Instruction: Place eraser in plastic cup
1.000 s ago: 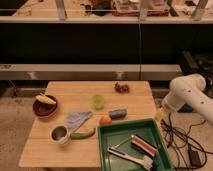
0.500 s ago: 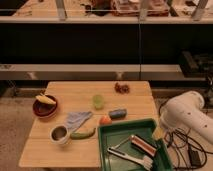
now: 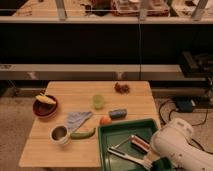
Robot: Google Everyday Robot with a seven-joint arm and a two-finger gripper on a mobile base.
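Observation:
The eraser (image 3: 139, 143), a small reddish-brown block, lies in the green tray (image 3: 111, 133) at the table's front right. The white-handled brush (image 3: 124, 153) lies beside it in the tray. The plastic cup (image 3: 98, 101), translucent light green, stands upright near the middle of the table, well behind and left of the tray. My white arm (image 3: 179, 144) reaches in from the lower right. My gripper (image 3: 152, 162) hangs low over the tray's front right part, just right of and in front of the eraser.
A dark-red bowl (image 3: 45, 106) holding something yellow sits at the left. A whitish cup (image 3: 60, 134), a green vegetable (image 3: 83, 134) and a blue-grey cloth (image 3: 77, 119) lie left of the tray; an orange ball (image 3: 105, 120) and a blue-grey block (image 3: 118, 113) lie between the green cup and tray. A dark-red cluster (image 3: 121, 88) lies at the back.
My arm has swung down and left from beside the table's right edge to over the tray's front right corner. The objects on the table have not moved.

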